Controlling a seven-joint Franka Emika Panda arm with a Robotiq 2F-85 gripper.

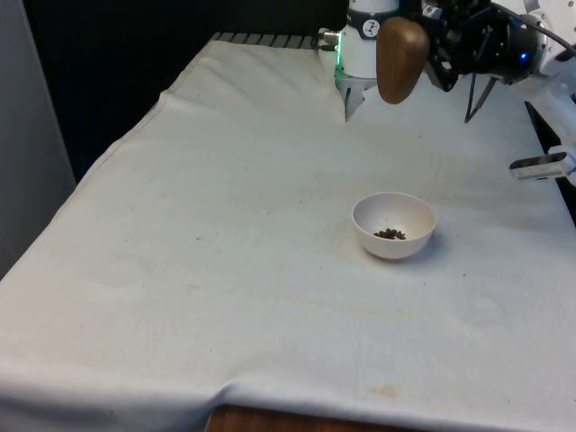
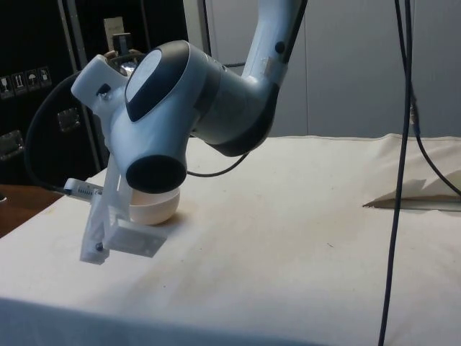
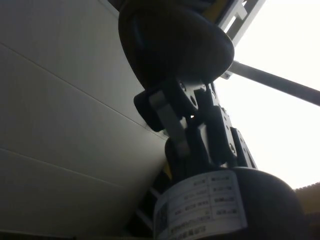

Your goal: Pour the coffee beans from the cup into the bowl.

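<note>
Front view: a white bowl [image 1: 394, 225] sits on the cloth-covered table [image 1: 225, 270], a little to the front view's right of centre. A small heap of dark coffee beans [image 1: 390, 234] lies in the bottom of it. High above and behind the bowl, near the table's far end, the black gripper [image 1: 430, 49] holds a brown cup [image 1: 400, 59] in the air. The cup hangs with its rounded end lowest, well apart from the bowl, and its mouth cannot be made out. The claw is clenched on the cup from the front view's right.

Side view: the arm's large white and grey joint [image 2: 180, 108] stands close to the camera and covers most of the bowl [image 2: 155, 209]; only the bowl's lower curve shows, resting on the table [image 2: 302, 238].

Wrist view: the cup [image 3: 175, 45] appears dark, seen from beneath, with the fingers [image 3: 167, 112] gripping it against a pale ceiling.
</note>
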